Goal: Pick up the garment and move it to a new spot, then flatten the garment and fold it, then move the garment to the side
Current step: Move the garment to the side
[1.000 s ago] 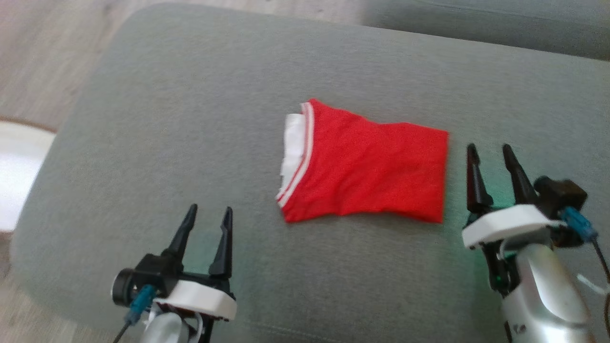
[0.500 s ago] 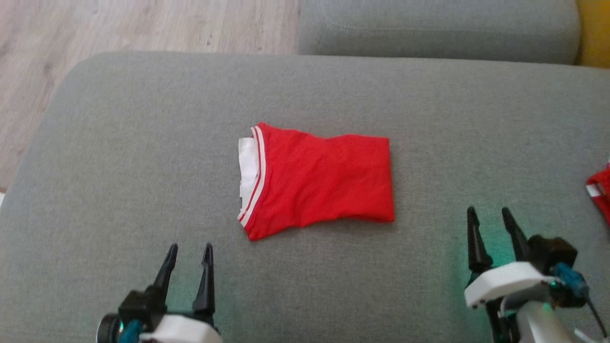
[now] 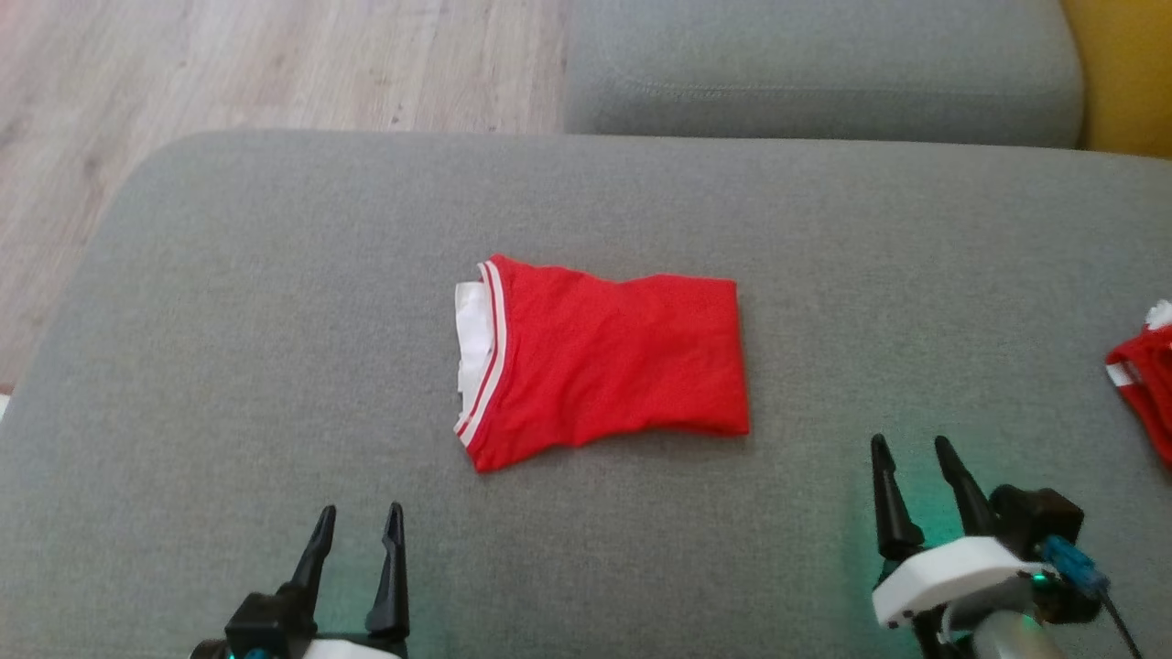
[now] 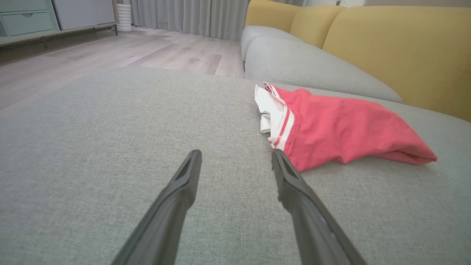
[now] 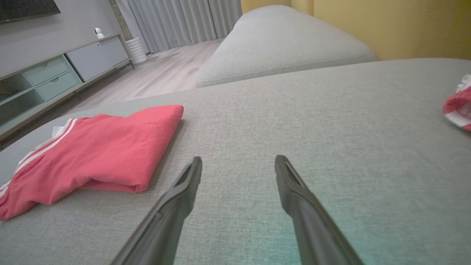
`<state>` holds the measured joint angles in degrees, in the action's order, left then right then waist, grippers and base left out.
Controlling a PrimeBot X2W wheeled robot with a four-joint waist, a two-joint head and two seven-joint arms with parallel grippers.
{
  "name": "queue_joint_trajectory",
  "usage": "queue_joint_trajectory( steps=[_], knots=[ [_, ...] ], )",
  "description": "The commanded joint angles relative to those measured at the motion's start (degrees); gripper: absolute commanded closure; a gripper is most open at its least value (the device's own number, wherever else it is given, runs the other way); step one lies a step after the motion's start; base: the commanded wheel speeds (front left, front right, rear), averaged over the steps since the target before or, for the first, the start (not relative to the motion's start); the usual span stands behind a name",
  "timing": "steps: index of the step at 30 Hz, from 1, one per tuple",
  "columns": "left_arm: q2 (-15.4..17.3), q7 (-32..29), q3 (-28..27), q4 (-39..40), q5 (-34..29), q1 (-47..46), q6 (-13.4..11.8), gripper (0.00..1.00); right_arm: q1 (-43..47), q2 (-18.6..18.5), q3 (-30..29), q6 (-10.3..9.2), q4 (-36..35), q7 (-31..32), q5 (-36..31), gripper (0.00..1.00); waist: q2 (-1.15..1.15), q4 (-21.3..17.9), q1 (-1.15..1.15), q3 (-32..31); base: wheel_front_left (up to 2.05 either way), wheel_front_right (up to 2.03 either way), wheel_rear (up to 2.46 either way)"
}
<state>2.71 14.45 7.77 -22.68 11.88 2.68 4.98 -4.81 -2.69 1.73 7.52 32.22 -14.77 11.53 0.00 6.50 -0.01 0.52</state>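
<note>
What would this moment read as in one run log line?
garment: folded, lying on grey cushion | left tool: open, empty | right tool: open, empty | other red cloth: cushion's right edge

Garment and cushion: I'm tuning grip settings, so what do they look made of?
Garment: thin, soft, matte knit, probably cotton jersey; it wrinkles and lies limp, with white striped trim at one end. Cushion: matte grey woven upholstery; a fine grainy weave shows in the wrist views.

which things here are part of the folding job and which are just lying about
Job: folded red garment, left gripper, right gripper, grey cushion.
Lying about: second red garment at the right edge, yellow backrest, cabinet, curtain.
</note>
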Motion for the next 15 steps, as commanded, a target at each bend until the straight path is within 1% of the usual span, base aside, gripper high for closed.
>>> queue_joint_trajectory(
  steps=[1, 4, 8, 12, 13, 15],
  knots=[
    [0.17, 0.55, -1.23, 1.83, 0.17, -1.98, -0.20, 0.00, -1.83, -0.19, 1.75, -0.03, -1.50, -0.23, 0.45, 0.00, 0.00, 0.43, 0.01, 0.59, 0.00, 0.00, 0.00],
    [0.17, 0.55, -0.27, 2.00, 0.36, -3.12, 0.06, 0.00, -4.74, -0.19, 4.08, -0.03, -0.14, -0.23, 2.13, 0.00, 0.00, 1.72, 0.01, 2.61, 0.00, 0.00, 0.00],
    [0.17, 0.55, 2.43, 1.52, 0.90, -5.48, 0.61, 0.00, -11.17, -0.19, 6.62, -0.03, 3.71, -0.23, 3.43, 0.00, 0.00, 5.25, 0.01, 5.62, 0.00, 0.00, 0.00],
    [0.17, 0.55, 4.50, 1.58, 1.56, -7.43, 0.82, 0.00, -18.19, -0.19, 7.93, -0.03, 10.22, -0.23, 4.24, 0.00, 0.00, 9.23, 0.01, 8.04, 0.00, 0.00, 0.00],
    [0.17, 0.55, 5.29, 1.36, 1.93, -7.95, 0.84, 0.00, -21.09, -0.19, 7.46, -0.03, 13.90, -0.23, 3.79, 0.00, 0.00, 11.13, 0.01, 8.95, 0.00, 0.00, 0.00],
    [0.17, 0.55, 5.68, 1.26, 2.36, -8.11, 0.69, 0.00, -23.42, -0.19, 7.14, -0.03, 18.83, -0.21, 2.85, 0.00, 0.00, 12.48, 0.01, 9.54, 0.00, 0.00, 0.00]
  ],
)
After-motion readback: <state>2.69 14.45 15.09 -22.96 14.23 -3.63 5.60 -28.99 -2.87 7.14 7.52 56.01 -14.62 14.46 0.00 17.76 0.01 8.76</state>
